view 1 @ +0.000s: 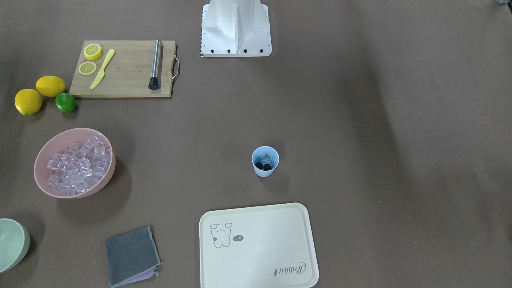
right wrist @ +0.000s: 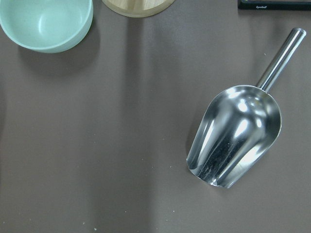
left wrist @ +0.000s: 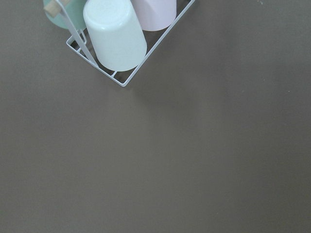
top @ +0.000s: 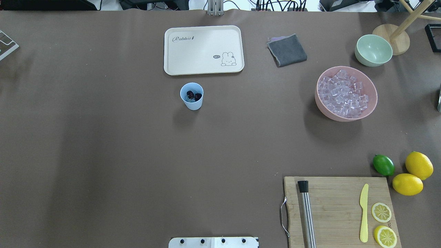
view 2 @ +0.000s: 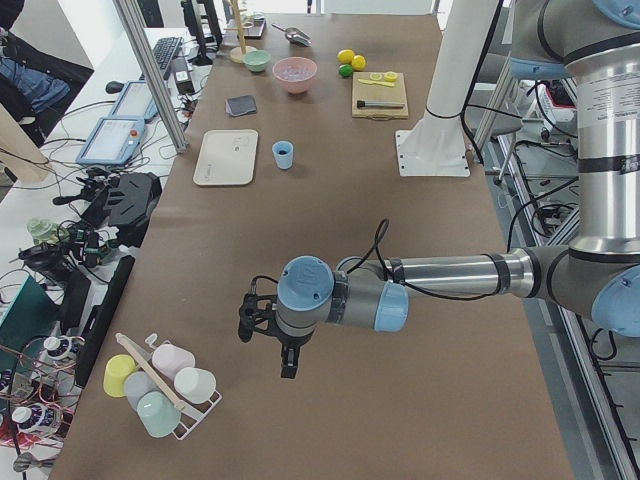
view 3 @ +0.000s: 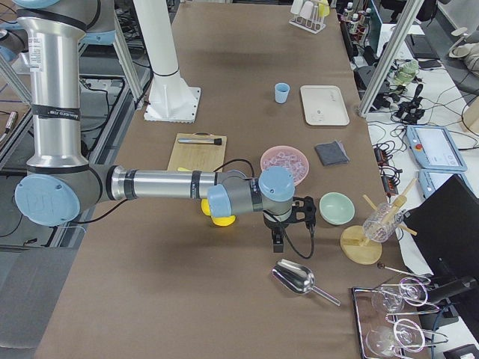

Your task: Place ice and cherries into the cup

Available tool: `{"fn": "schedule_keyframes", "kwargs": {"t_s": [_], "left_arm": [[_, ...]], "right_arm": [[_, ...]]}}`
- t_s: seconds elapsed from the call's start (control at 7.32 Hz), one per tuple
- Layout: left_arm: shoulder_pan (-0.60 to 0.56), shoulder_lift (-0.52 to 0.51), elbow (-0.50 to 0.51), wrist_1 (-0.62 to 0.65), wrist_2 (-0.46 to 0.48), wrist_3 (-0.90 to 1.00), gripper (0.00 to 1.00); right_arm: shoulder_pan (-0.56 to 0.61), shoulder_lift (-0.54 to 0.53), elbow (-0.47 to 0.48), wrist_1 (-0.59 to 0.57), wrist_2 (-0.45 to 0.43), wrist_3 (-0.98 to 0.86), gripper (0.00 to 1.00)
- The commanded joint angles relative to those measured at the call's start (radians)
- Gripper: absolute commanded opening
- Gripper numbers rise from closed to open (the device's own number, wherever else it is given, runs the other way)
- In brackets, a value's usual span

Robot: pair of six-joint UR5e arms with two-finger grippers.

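The light-blue cup stands on the table in front of the cream tray. The dark cherries lie inside it, with a glassy piece of ice beside them. More ice fills the pink bowl. My left gripper hangs over the table's left end, far from the cup; I cannot tell if it is open or shut. My right gripper hangs over the right end above a metal scoop; I cannot tell its state either.
A grey cloth and a pale green bowl lie beyond the pink bowl. A cutting board holds a muddler, a yellow knife and lemon slices. Two lemons and a lime sit beside it. A cup rack is under the left wrist.
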Motion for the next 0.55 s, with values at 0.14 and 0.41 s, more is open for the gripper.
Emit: {"fn": "schedule_keyframes", "kwargs": {"t_s": [0.14, 0.41], "left_arm": [[-0.001, 0.041, -0.050, 0.015, 0.000, 0.002, 0.97], [0.002, 0.036, -0.050, 0.042, 0.001, 0.002, 0.97]], "right_arm": [[0.000, -0.009, 0.003, -0.001, 0.003, -0.003, 1.00], [0.000, -0.012, 0.004, 0.000, 0.003, -0.003, 1.00]]}}
